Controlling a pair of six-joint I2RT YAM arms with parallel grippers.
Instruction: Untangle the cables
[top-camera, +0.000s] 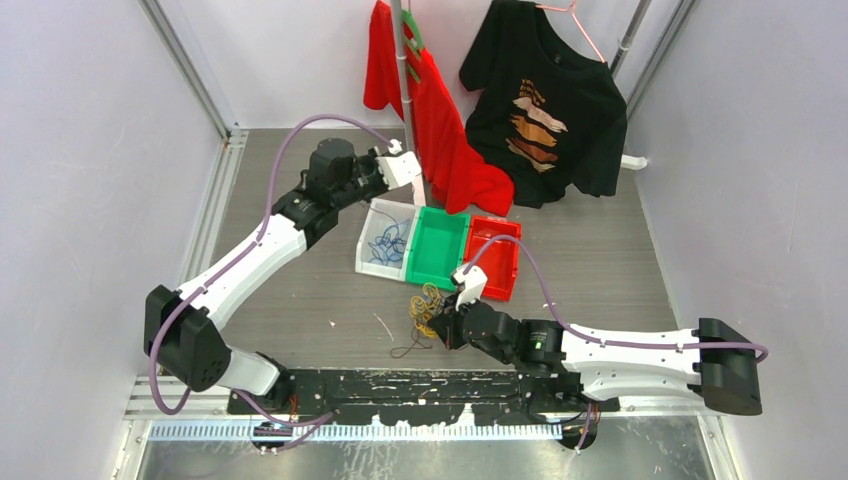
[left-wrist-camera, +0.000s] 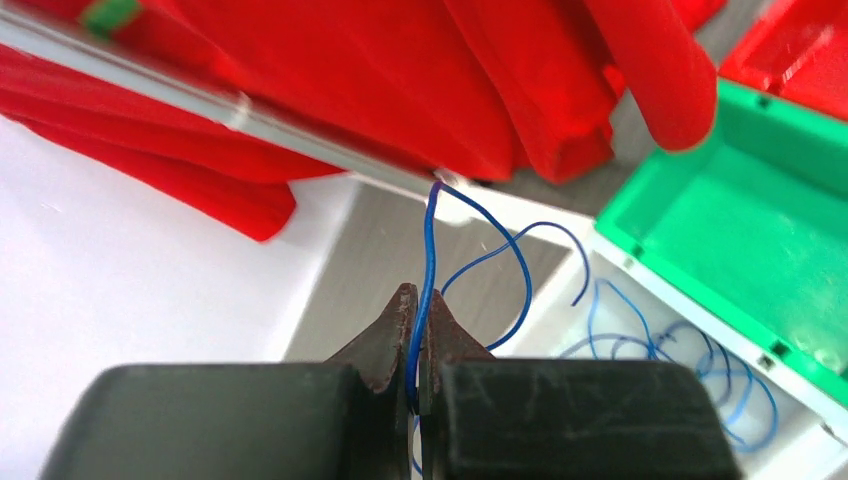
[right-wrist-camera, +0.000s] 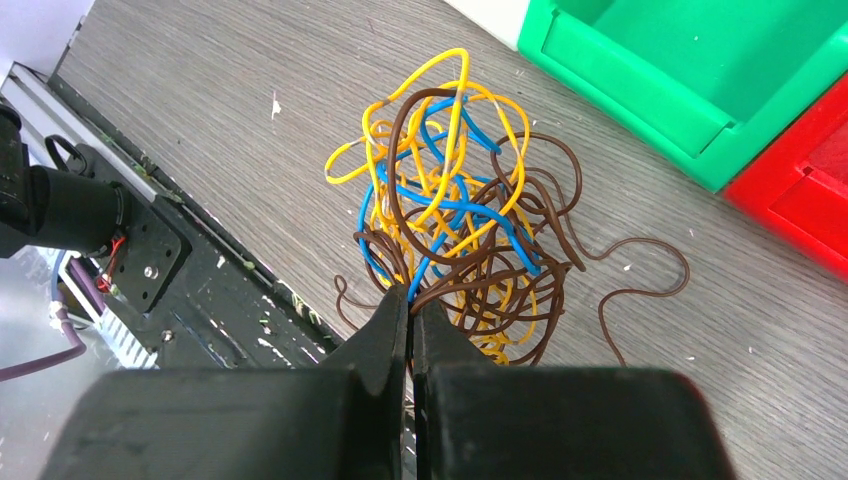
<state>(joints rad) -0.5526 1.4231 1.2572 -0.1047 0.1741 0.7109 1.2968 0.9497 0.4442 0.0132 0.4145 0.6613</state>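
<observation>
A tangle of yellow, blue and brown cables (right-wrist-camera: 455, 215) lies on the grey table near its front; it also shows in the top view (top-camera: 427, 305). My right gripper (right-wrist-camera: 410, 300) is shut on strands at the near edge of this tangle; in the top view it (top-camera: 443, 325) sits just right of the pile. My left gripper (left-wrist-camera: 418, 310) is shut on a single blue cable (left-wrist-camera: 430, 240) and holds it above the far end of the white bin (top-camera: 372, 257). Several blue cables (left-wrist-camera: 660, 340) lie in that bin.
A green bin (top-camera: 437, 248) and a red bin (top-camera: 495, 257) stand right of the white one. A red shirt (top-camera: 440, 130) and a black shirt (top-camera: 545, 105) hang from a rack at the back. A loose brown cable (top-camera: 408, 350) lies near the front rail.
</observation>
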